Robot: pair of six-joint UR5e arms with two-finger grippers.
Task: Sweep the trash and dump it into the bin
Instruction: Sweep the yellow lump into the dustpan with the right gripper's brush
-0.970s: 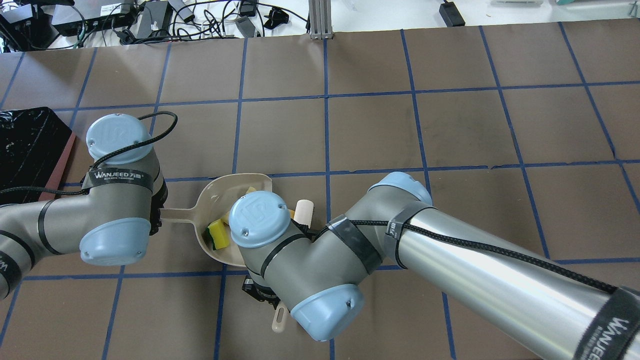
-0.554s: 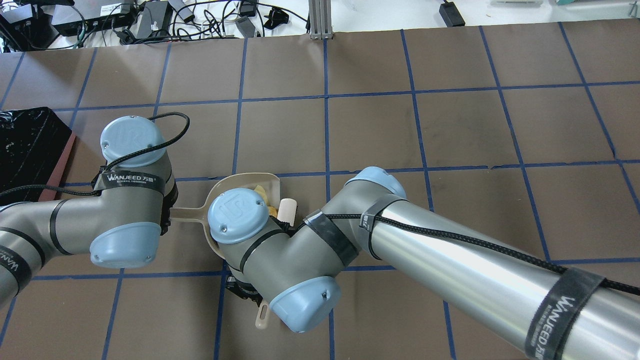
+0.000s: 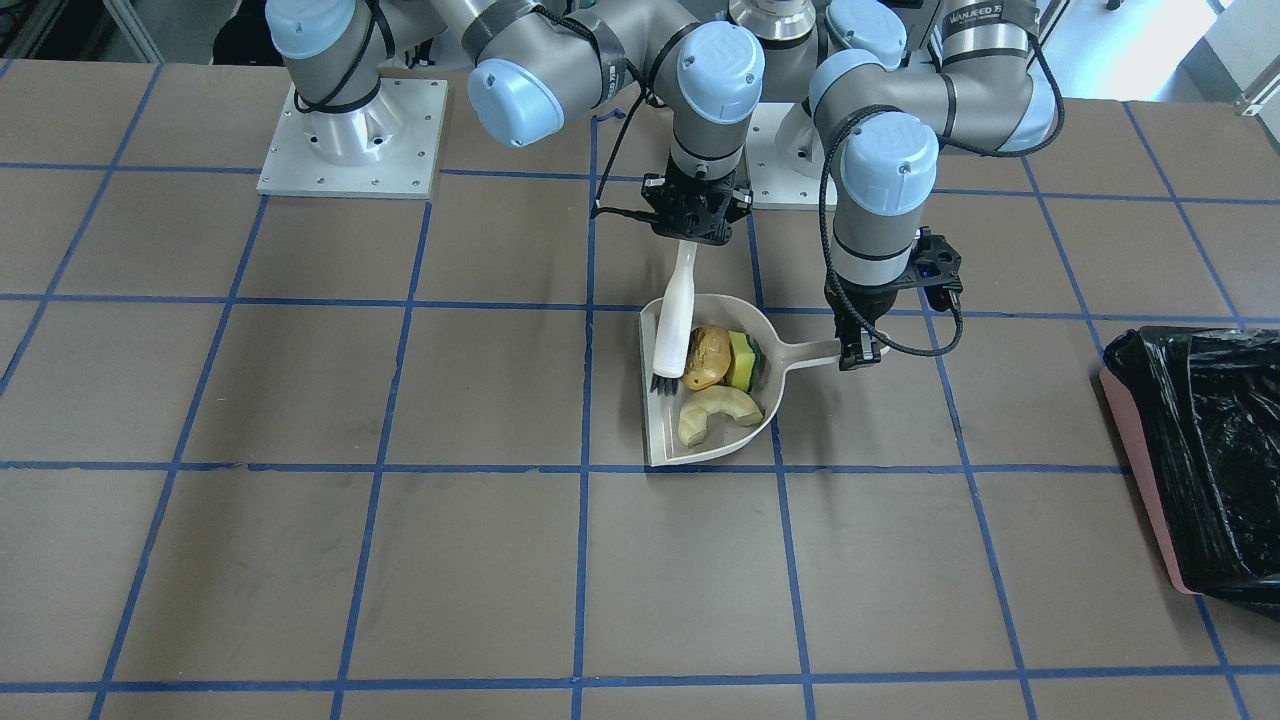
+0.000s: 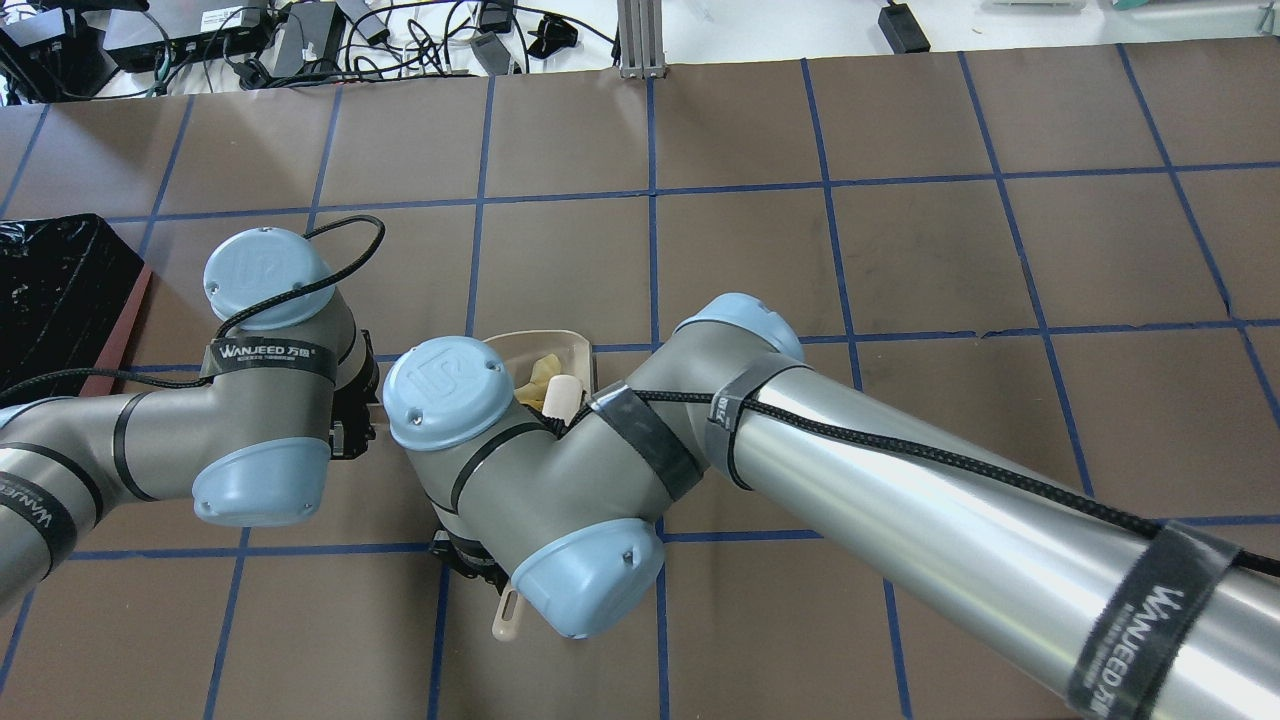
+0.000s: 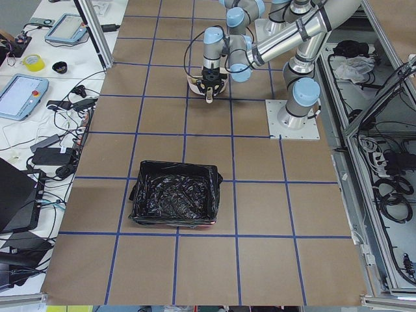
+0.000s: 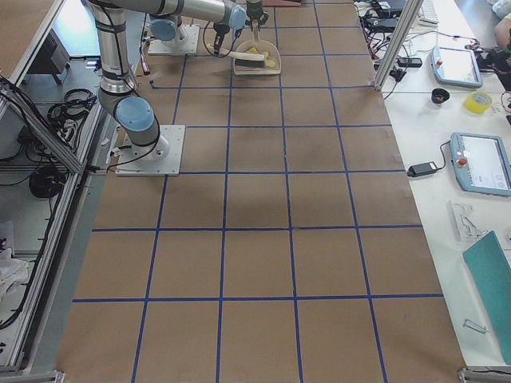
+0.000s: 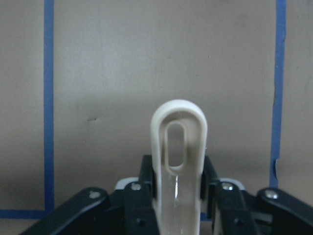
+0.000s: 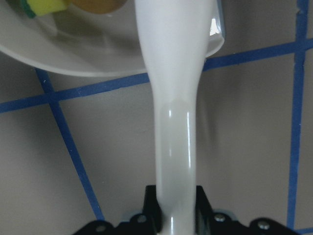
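The beige dustpan [image 3: 655,440] lies on the table and holds all three trash pieces: the orange-yellow lump [image 3: 708,355], the green-and-yellow sponge chunk [image 3: 744,362] and the cream curved slice [image 3: 718,412]. My left gripper [image 3: 862,352] is shut on the dustpan's handle [image 7: 178,147]. My right gripper [image 3: 696,235] is shut on the white brush handle [image 8: 173,122], with the bristles [image 3: 665,383] inside the pan beside the lump. The bin [image 3: 1205,460] stands far off at my left, also in the overhead view [image 4: 50,290]. In that view my right arm hides most of the pan [image 4: 565,345].
The brown table is marked with a blue tape grid [image 3: 585,470]. Both arm bases [image 3: 350,140] stand close behind the pan. Cables and electronics [image 4: 300,40] lie beyond the table's far edge. Monitors and tablets [image 5: 23,94] sit on a side bench.
My right arm has swung left, dragging the brush further into the dustpan. My left arm has pushed the pan a little to the right. The sponge has gone under my right arm in the overhead view.
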